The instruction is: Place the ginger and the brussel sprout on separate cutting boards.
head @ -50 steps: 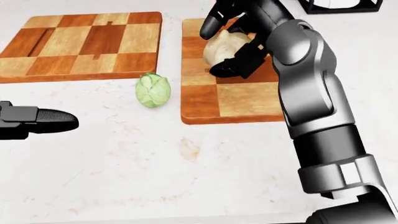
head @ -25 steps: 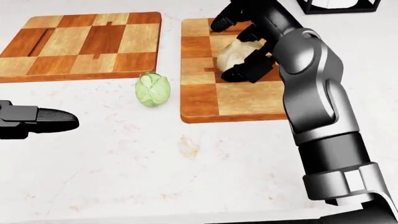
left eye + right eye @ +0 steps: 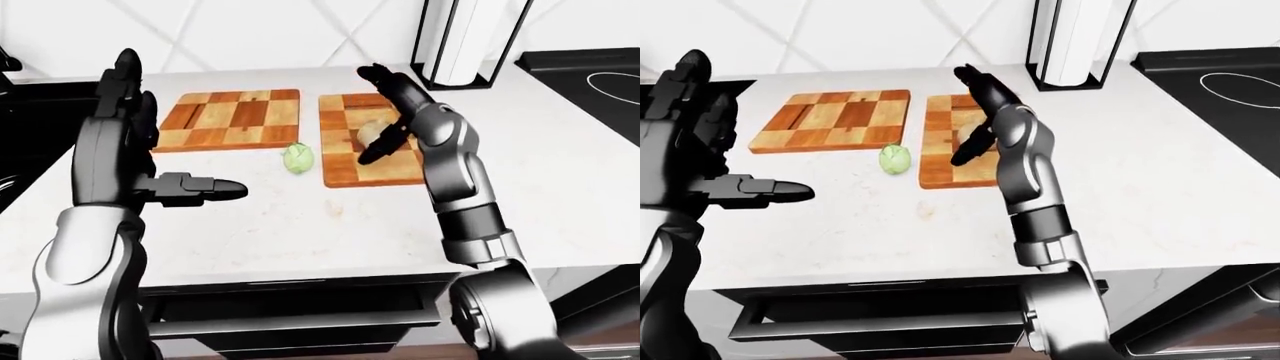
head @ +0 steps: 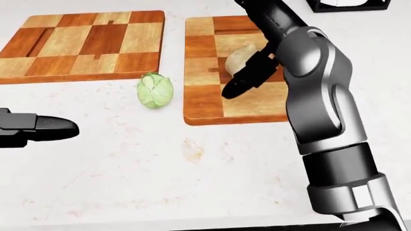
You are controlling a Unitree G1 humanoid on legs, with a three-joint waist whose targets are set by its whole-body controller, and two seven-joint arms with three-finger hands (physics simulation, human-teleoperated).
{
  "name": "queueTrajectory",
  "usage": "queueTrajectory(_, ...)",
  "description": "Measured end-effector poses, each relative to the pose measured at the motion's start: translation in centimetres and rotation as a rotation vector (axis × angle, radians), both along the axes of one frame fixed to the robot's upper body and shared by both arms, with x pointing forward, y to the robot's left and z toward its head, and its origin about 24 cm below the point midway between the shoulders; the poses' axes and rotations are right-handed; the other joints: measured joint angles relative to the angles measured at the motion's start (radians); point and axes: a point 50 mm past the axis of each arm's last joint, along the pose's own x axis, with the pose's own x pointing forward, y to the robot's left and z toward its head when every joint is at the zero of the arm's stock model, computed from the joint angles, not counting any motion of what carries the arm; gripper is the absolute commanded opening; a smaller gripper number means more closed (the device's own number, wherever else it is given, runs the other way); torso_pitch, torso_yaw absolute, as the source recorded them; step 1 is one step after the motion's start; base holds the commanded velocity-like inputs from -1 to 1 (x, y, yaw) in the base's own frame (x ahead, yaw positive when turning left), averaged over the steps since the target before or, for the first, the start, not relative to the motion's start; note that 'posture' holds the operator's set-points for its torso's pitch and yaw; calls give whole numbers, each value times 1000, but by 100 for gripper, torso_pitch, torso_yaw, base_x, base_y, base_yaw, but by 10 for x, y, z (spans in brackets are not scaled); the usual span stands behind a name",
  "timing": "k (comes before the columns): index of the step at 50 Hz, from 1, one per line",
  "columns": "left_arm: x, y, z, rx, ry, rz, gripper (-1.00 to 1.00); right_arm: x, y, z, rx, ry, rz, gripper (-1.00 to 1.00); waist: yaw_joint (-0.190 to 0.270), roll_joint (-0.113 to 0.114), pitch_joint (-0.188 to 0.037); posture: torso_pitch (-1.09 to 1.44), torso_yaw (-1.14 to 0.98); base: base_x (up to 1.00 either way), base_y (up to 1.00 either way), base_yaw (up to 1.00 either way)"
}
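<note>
Right hand (image 3: 385, 112), left-eye view: fingers spread wide, holding nothing, hovering over the right cutting board (image 3: 345, 169). One finger reaches toward the board's far edge, the thumb angles down toward its middle. Ginger (image 3: 372, 133) lies on this board between them, pale and lumpy; contact with the thumb cannot be judged. Left hand (image 3: 150, 161) is raised near the counter's (image 3: 300, 225) left edge, fingers upright and apart, thumb pointing right, empty. Left cutting board (image 3: 230, 120) is a checkered wood rectangle, bare. Brussel sprout (image 3: 297, 158) sits on the counter just off the right board's left edge.

Head view: ginger (image 4: 239, 57) is a rounded cream knob, its long axis running roughly from the board's near-left toward its far-right. The dark thumb tip rests at or just above the right cutting board's (image 4: 202, 103) surface, beside the ginger's near side. Both boards show light and reddish-brown squares. Brussel sprout (image 4: 154, 90) is a small green leafy ball, leaf seams facing up, on the white speckled counter between the two boards' near corners, apart from both.

Right-eye view: the hand hides part of the ginger. A black wire stand (image 3: 1072, 45) holding a white roll stands near the counter's far edge.
</note>
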Motion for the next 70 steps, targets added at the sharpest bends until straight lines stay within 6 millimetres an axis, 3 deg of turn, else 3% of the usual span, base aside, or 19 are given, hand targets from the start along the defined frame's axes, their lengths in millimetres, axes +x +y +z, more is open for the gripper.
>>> queueTrajectory(13,2,0,2,-1,1,-2,100,-10,33,24,7,-41,107,72,-3,4,0,0,0,0,0,0)
queueTrajectory(37,-6,5,-6,-5,12,12,100,-2,96,-15,3,47,258,59,-7,17,-1,0,0,0,0,0)
queueTrajectory(58,-4,4,-3,0,4,16,100,-4,98,-30,-17,68,265,37,-6,17,-2,0,0,0,0,0)
queueTrajectory(70,-5,5,0,5,3,16,100,-5,96,-38,-23,84,265,36,-7,19,-2,0,0,0,0,0)
